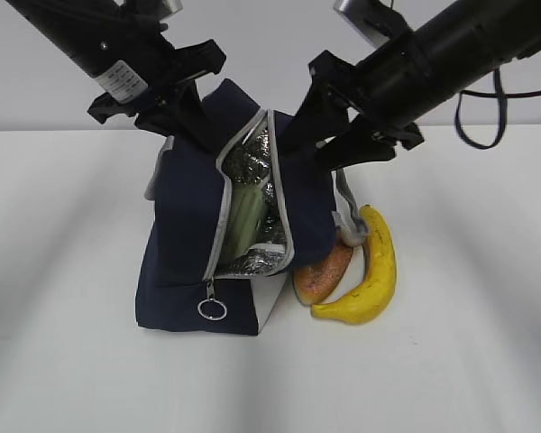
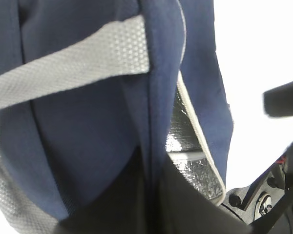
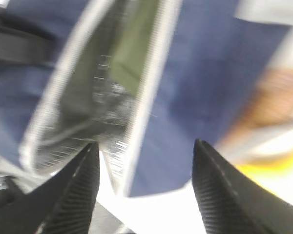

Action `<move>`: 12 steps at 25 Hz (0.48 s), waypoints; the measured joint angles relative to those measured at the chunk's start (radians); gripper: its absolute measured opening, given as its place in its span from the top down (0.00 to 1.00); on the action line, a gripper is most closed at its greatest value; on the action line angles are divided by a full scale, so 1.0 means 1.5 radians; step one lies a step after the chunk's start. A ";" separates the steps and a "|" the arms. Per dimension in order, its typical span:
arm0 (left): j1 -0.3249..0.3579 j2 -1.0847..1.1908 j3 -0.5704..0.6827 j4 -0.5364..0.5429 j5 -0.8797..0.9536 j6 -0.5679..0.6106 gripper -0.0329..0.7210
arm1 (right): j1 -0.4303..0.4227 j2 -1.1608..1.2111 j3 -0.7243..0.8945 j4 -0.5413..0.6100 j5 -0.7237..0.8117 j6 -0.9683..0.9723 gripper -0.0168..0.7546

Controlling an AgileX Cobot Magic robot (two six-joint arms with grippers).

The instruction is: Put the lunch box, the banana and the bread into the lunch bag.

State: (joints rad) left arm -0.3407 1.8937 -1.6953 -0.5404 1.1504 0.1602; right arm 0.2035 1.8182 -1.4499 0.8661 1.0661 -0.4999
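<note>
- Ring pull (image 1: 212, 309) hangs nearest the exterior camera, at the bottom of the lunch bag's (image 1: 185, 244) grey zipper; the navy bag stands upright with its mouth gaping toward the viewer.
- Inside the lunch bag, against the foil lining, sits a pale green shape that I take to be the lunch box (image 1: 243, 216), so that item looks already packed.
- Just right of the lunch bag, touching its lower corner, lies the bread (image 1: 323, 272), and the banana (image 1: 371, 271) curves round the bread's outer side, its long axis running roughly away from the camera.
- Left gripper (image 1: 182, 113) is at the lunch bag's top left edge, jaws closed; it appears to pinch the fabric there.
- Right gripper (image 1: 320, 135) hangs at the lunch bag's top right, above and slightly behind the bread and banana, so the right arm is clearly the nearer one for both.
- Left wrist view: navy fabric and a grey strap handle (image 2: 73, 63) fill the frame, with foil lining (image 2: 193, 161) to the right; the jaws appear shut on the bag's cloth.
- Right wrist view, blurred: the right gripper's fingers (image 3: 73, 195) stand spread and empty over the lunch bag's open mouth; bread and banana lie to the right of the lunch bag.
</note>
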 joint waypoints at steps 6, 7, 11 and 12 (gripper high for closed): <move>0.000 0.000 0.000 0.003 0.005 0.000 0.96 | 0.000 -0.088 0.038 -0.241 -0.023 0.170 0.40; 0.000 0.000 0.000 0.003 0.005 0.000 0.96 | 0.000 -0.104 0.054 -0.268 -0.029 0.190 0.40; 0.000 0.000 0.000 0.003 0.006 0.001 0.96 | 0.000 -0.157 0.134 -0.368 -0.064 0.273 0.40; 0.000 0.000 0.000 0.004 0.007 0.001 0.96 | 0.000 -0.167 0.157 -0.385 -0.073 0.292 0.40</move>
State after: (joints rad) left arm -0.3407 1.8937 -1.6953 -0.5341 1.1602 0.1613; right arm 0.2031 1.5679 -1.2144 0.2888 0.9560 -0.0624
